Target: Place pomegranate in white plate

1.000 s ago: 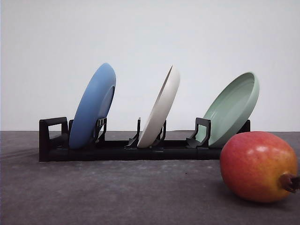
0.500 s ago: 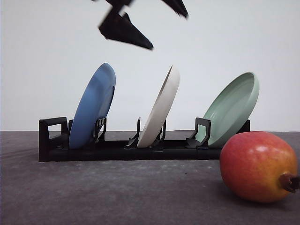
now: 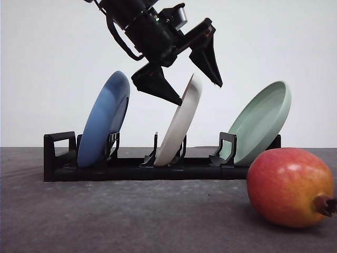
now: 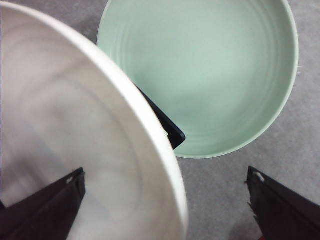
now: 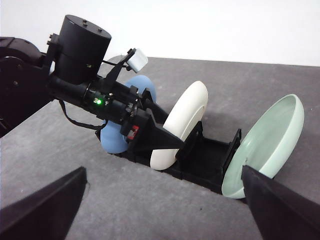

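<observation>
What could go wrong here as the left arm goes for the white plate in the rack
The left gripper straddles the white plate rim with open jaws; closing off-centre might tip the plate in the black rack. Lifting it could knock the blue plate or the green plate leaning alongside. The pomegranate lies loose on the table and may roll if bumped.

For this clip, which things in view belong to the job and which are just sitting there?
Part of the job:
- pomegranate, lying on the table
- white plate, standing in the rack
- left gripper, open, astride the white plate's upper rim

Just there:
- blue plate, in the rack
- green plate, in the rack
- black rack
- right gripper, open
</observation>
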